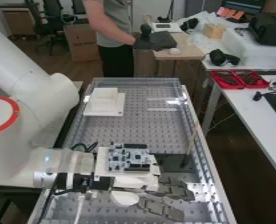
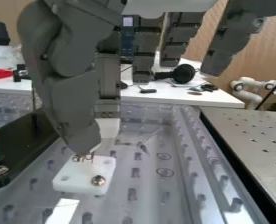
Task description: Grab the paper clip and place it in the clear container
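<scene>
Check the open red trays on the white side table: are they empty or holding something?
Holding something: dark items lie inside the red trays. What the items are, I cannot tell.

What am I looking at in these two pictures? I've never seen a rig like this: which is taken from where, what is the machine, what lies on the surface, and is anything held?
The machine is a white jointed robot arm ending in a dark grey hand. The high view looks down along the bench from its near end; the wrist view comes from a camera on the arm, with the fingers hanging in front of it. A circuit board sits by the wrist. On the studded bench stands a white stepped block; a small white plate with screws lies under the thumb. The fingers look fairly straight, and I can't make out anything clearly held.
</scene>
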Robot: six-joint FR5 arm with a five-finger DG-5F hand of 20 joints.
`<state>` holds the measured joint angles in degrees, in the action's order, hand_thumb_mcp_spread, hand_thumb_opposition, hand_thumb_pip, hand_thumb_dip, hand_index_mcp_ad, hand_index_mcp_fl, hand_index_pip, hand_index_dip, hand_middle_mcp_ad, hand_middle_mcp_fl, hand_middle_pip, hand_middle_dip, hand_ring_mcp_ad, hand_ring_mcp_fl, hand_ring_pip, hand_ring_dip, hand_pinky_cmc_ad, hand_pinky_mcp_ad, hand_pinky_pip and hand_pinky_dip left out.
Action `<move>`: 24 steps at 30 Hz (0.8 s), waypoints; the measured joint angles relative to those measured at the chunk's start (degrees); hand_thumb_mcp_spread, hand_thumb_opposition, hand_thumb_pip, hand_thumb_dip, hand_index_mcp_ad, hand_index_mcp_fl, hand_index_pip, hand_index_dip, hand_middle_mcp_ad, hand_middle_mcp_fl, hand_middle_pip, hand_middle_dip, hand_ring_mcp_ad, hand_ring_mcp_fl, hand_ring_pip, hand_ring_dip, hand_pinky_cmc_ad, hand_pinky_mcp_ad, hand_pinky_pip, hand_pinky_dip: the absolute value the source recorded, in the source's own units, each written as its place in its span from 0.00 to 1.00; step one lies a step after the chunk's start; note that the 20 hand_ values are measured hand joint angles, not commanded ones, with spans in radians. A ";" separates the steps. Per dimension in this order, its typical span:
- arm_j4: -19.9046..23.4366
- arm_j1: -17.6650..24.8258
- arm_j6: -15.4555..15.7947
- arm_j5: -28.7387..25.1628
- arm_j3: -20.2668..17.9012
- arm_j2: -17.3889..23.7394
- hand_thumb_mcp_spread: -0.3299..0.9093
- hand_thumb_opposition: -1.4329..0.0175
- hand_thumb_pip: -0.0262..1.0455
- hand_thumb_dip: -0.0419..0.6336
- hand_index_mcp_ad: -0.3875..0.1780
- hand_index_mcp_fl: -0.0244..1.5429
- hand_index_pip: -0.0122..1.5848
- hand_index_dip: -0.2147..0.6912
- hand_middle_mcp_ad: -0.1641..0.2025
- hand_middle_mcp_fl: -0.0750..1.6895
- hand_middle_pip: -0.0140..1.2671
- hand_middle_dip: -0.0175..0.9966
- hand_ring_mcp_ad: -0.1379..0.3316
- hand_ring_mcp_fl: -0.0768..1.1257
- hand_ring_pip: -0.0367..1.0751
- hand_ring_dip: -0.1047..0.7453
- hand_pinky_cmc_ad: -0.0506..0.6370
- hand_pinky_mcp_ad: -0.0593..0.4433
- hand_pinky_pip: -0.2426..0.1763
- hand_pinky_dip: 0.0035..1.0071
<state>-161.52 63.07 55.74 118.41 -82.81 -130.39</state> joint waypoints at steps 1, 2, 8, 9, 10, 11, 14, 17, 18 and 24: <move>0.01 -0.03 0.03 0.03 0.02 -0.04 0.71 0.41 0.49 0.41 0.32 0.31 0.82 0.30 0.39 0.18 0.10 0.22 0.34 0.10 0.14 0.26 0.53 0.55 0.74 0.19; 0.03 -0.04 0.03 0.03 0.03 -0.05 0.69 0.41 0.49 0.41 0.32 0.31 0.82 0.30 0.39 0.18 0.10 0.22 0.34 0.10 0.14 0.26 0.53 0.55 0.74 0.19; 0.06 -0.14 -0.01 0.06 0.30 -0.28 0.69 0.41 0.50 0.42 0.33 0.31 0.82 0.30 0.39 0.18 0.10 0.22 0.34 0.10 0.14 0.26 0.53 0.55 0.74 0.19; 0.00 -0.15 0.03 0.08 0.37 -0.32 0.69 0.41 0.50 0.42 0.33 0.31 0.82 0.30 0.39 0.18 0.10 0.22 0.34 0.10 0.14 0.26 0.53 0.55 0.74 0.19; -0.09 -0.16 0.09 0.11 0.46 -0.39 0.70 0.41 0.50 0.42 0.33 0.31 0.82 0.30 0.39 0.18 0.10 0.22 0.34 0.10 0.14 0.26 0.53 0.55 0.74 0.19; -0.15 -0.17 0.12 0.13 0.50 -0.41 0.70 0.41 0.50 0.42 0.32 0.31 0.82 0.30 0.39 0.18 0.10 0.22 0.34 0.10 0.14 0.26 0.53 0.55 0.74 0.19; -0.26 -0.19 0.20 0.15 0.62 -0.55 0.69 0.41 0.50 0.42 0.33 0.31 0.83 0.30 0.39 0.18 0.10 0.22 0.34 0.10 0.14 0.26 0.53 0.55 0.74 0.19; -0.38 -0.20 0.30 0.18 0.71 -0.68 0.70 0.41 0.50 0.42 0.33 0.31 0.83 0.30 0.39 0.18 0.10 0.22 0.33 0.10 0.14 0.26 0.53 0.55 0.74 0.19; -0.42 -0.21 0.31 0.19 0.71 -0.71 0.69 0.41 0.50 0.42 0.32 0.32 0.84 0.30 0.39 0.18 0.10 0.22 0.33 0.10 0.14 0.26 0.53 0.55 0.74 0.19; -0.19 -0.25 -0.02 0.17 0.71 -0.79 0.72 0.40 0.50 0.41 0.30 0.37 0.90 0.29 0.40 0.18 0.10 0.22 0.34 0.12 0.14 0.26 0.53 0.55 0.74 0.19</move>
<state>-161.72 62.82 55.72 118.58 -82.10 -131.19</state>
